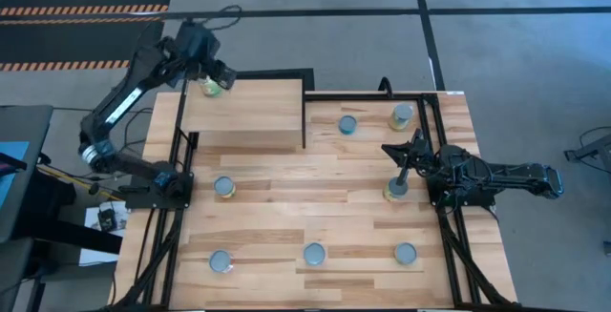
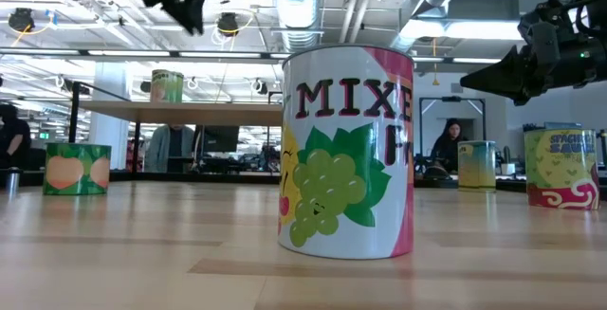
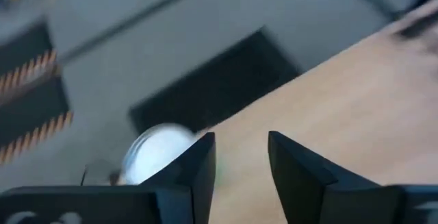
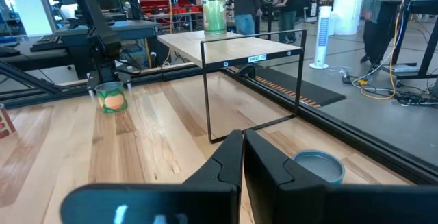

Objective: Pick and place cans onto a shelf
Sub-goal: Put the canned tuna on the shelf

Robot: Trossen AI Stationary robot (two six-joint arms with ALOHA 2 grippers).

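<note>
A green-labelled can (image 1: 210, 87) stands upright on its base at the far left corner of the shelf (image 1: 248, 116), a pale plywood platform; the low view shows this can (image 2: 167, 85) on the shelf top. My left gripper (image 1: 220, 73) is moving, partly open, just above and beside it. In the left wrist view the gripper's gap (image 3: 241, 162) is empty and the can's round top (image 3: 154, 152) lies outside one finger. My right gripper (image 4: 243, 155) waits shut and level over the table's right part (image 1: 393, 150). Several more cans stand on the table.
Cans stand on the planked table at the left (image 1: 223, 187), along the near edge (image 1: 221, 261) (image 1: 314, 253) (image 1: 405, 253), beside the shelf (image 1: 348, 124) (image 1: 401, 115), and under my right arm (image 1: 395, 190). A black metal frame (image 1: 305, 112) borders the shelf. People move in the room beyond.
</note>
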